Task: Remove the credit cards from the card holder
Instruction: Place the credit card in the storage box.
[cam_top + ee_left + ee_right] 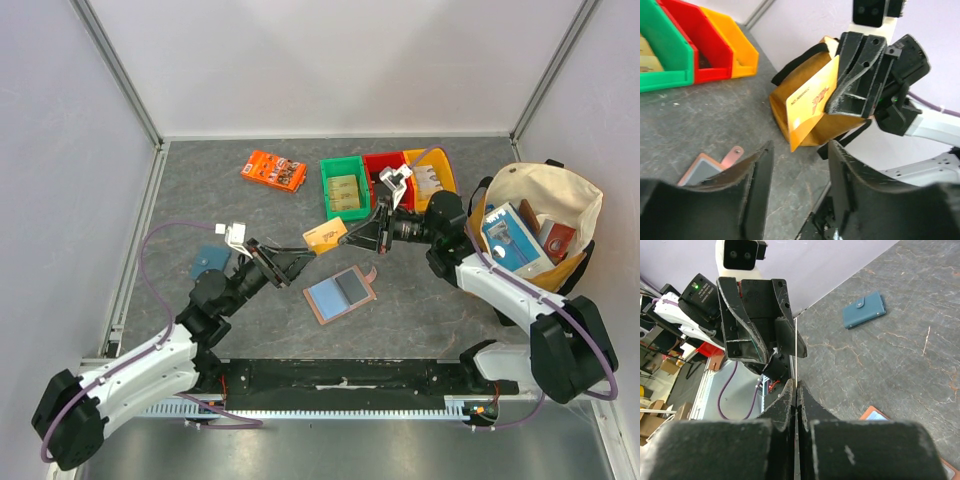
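Note:
The card holder (pixel 340 293) lies open on the table, tan with a light blue lining and its snap tab out to the right. Its corner and tab show in the left wrist view (pixel 704 169). My right gripper (pixel 360 237) is shut on an orange credit card (pixel 325 236) and holds it in the air above the table. The card shows face-on in the left wrist view (pixel 809 107) and edge-on in the right wrist view (pixel 796 357). My left gripper (pixel 300 258) is open and empty just left of and below the card; in its own view (pixel 800 150) the card hangs just beyond the fingertips.
Green (pixel 345 185), red (pixel 385 172) and yellow (pixel 432 175) bins stand at the back. An orange packet (pixel 273 170) lies back left. A flat teal pouch (pixel 210 259) lies left of the left arm. A tote bag (pixel 540 225) with items stands at the right.

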Motion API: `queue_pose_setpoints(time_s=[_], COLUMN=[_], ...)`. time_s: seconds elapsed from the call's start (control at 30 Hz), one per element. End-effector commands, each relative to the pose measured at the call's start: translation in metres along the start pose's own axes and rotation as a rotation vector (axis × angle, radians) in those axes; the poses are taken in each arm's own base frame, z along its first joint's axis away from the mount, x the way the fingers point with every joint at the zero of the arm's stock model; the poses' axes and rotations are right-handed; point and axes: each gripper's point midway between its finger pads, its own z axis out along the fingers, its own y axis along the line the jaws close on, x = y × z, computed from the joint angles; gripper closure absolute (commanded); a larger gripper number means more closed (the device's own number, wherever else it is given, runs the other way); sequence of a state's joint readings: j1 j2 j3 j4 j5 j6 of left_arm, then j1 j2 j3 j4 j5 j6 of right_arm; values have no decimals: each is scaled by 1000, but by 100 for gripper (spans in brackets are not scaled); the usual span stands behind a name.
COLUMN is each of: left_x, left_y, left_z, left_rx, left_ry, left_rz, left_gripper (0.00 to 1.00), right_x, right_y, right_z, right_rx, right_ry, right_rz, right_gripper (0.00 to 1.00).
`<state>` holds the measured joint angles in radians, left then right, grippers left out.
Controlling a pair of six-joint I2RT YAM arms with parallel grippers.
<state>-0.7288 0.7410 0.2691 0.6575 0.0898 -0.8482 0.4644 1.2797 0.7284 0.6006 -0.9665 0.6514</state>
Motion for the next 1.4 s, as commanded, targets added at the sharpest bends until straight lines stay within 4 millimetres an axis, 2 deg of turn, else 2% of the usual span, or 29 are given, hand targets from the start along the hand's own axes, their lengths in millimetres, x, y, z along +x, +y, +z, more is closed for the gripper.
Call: queue_pose_setpoints(time_s=[0.0,0.07,0.13,0.23,0.37,0.47,0.57,0.6,0.67,0.77,0.8,0.93,1.0,1.13,1.2,1.3,1.37], left_x=[-14,-15,-20,-33,-52,-73,-90,-94,-99,-103,-103,-96,-90,-87,-86,-83,-83], left_y=[9,17,24,35,52,54,59,58,57,60,67,79,79,83,84,88,89], left_z=[-1,-3,-6,-14,-30,-41,-53,-55,-56,-58,-60,-62,-62,-62,-61,-60,-59], left_rx=[-88,-137,-185,-288,-466,-570,-654,-666,-676,-700,-735,-760,-746,-750,-749,-756,-755], left_ry=[-26,-24,-25,-37,-9,-4,-4,-3,17,66,89,119,135,148,156,175,177], left_rz=[78,104,142,225,344,446,543,569,628,717,751,770,755,758,756,755,753], left_gripper=[41,32,27,20,11,5,1,1,1,1,1,1,1,1,1,1,2], right_x=[-20,-22,-23,-26,-38,-49,-58,-53,-56,-57,-58,-51,-42,-36,-25,-14,-9], right_y=[5,0,-8,-29,-69,-98,-133,-151,-174,-207,-216,-249,-261,-279,-291,-299,-302], right_z=[0,-1,-2,-4,-10,-16,-24,-28,-33,-34,-33,-18,-11,7,12,20,18], right_rx=[15,42,82,182,391,530,695,764,855,947,968,981,975,940,932,907,920], right_ry=[-28,-30,-34,-31,-50,-76,-89,-72,-62,-43,-40,-7,26,36,56,78,92], right_rz=[-75,-74,-77,-70,-74,-73,-58,-41,-30,-20,-18,8,43,85,118,157,173], right_gripper=[100,100,100,100,100,100,100,100,100,100,100,100,100,100,100,100,98])
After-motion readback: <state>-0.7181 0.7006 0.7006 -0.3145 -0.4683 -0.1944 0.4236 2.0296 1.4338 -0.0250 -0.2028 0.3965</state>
